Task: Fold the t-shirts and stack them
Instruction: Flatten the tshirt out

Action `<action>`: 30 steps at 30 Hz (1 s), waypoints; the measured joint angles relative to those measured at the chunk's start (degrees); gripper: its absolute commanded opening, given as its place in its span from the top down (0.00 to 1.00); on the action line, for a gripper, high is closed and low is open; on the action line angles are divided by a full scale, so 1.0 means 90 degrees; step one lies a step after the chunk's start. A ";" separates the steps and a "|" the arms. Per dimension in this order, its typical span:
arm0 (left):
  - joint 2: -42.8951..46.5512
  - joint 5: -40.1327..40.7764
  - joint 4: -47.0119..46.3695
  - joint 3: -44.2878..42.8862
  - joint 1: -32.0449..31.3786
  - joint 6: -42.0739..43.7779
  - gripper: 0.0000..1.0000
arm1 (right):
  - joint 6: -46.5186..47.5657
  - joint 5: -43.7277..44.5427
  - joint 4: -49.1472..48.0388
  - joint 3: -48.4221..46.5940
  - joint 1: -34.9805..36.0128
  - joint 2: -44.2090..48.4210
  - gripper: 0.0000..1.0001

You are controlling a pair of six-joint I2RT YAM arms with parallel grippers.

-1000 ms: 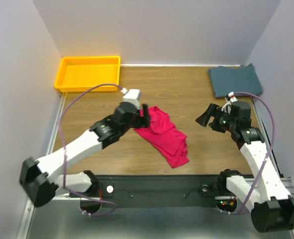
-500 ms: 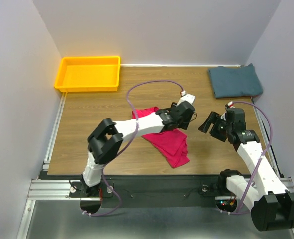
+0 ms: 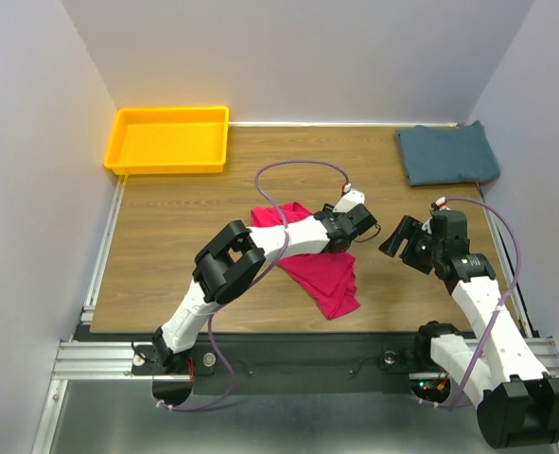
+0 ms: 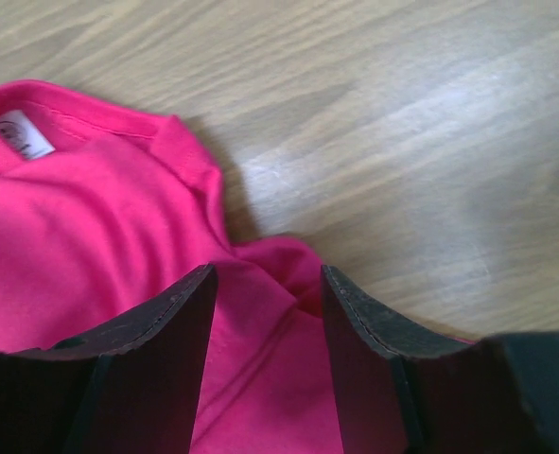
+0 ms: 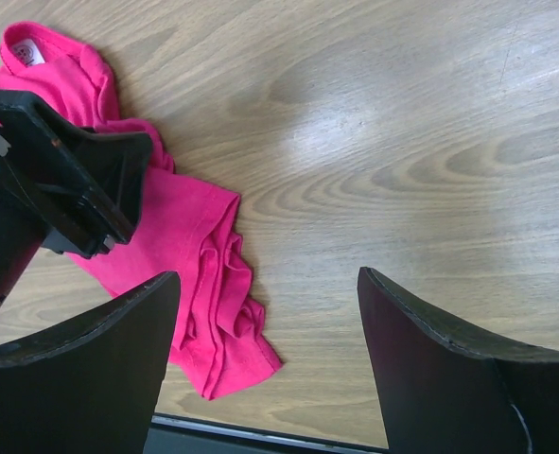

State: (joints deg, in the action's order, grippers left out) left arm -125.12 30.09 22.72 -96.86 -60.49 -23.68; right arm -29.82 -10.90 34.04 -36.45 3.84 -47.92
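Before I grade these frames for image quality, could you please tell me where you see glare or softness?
Left wrist view: pale sheen on the table beside the sharp pink shirt; left gripper dark, slightly soft. Right wrist view: similar bright patch on the table; right gripper near black. Top view: even light, no glare.

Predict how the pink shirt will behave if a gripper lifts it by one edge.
Probably floppy: the pink shirt lies in soft creases and bunched folds, so it should drape rather than hold shape. Likely light, being thin cloth. It may drag and bunch on the wooden table rather than slide whole.
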 measured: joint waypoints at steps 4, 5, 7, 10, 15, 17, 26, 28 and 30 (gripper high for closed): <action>0.0000 0.0287 0.0053 0.0000 -0.0002 -0.0044 0.43 | -0.0002 -0.0002 0.0002 0.0000 0.0000 0.0000 0.19; 0.0000 0.0350 0.0063 0.0000 -0.0002 -0.0051 0.44 | -0.0002 -0.0002 0.0002 0.0000 0.0000 0.0000 0.19; 0.0000 0.0440 0.0087 0.0000 -0.0002 -0.0058 0.52 | 0.0000 -0.0002 0.0002 0.0000 0.0000 0.0000 0.19; 0.0000 0.0495 0.0092 0.0000 -0.0005 -0.0075 0.67 | 0.0000 -0.0002 0.0002 0.0000 0.0000 0.0007 0.19; 0.0000 0.0486 0.0095 0.0000 -0.0007 -0.0095 0.94 | 0.0000 -0.0002 0.0002 0.0000 0.0000 0.0075 0.19; 0.0000 0.0483 0.0104 0.0000 -0.0007 -0.0078 1.00 | 0.0000 -0.0002 0.0002 0.0000 0.0000 0.0083 0.19; 0.0663 0.0738 0.0223 0.0182 0.0056 0.0027 1.00 | 0.0049 -0.0644 -0.0104 0.0000 0.0000 -0.0554 0.32; 0.1144 0.0765 0.0243 0.0270 0.0126 0.0056 1.00 | 0.0046 -0.0818 -0.0219 0.0000 0.0000 -0.0753 0.35; 0.1800 0.0767 0.0223 0.0498 0.0308 0.0087 1.00 | 0.0024 -0.1064 -0.0452 0.0000 0.0000 -0.1093 0.40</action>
State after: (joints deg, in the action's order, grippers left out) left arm -108.92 36.99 24.73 -92.38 -57.71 -22.90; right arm -29.61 -20.47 29.98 -36.45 3.84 -57.76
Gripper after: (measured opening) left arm 0.022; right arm 0.646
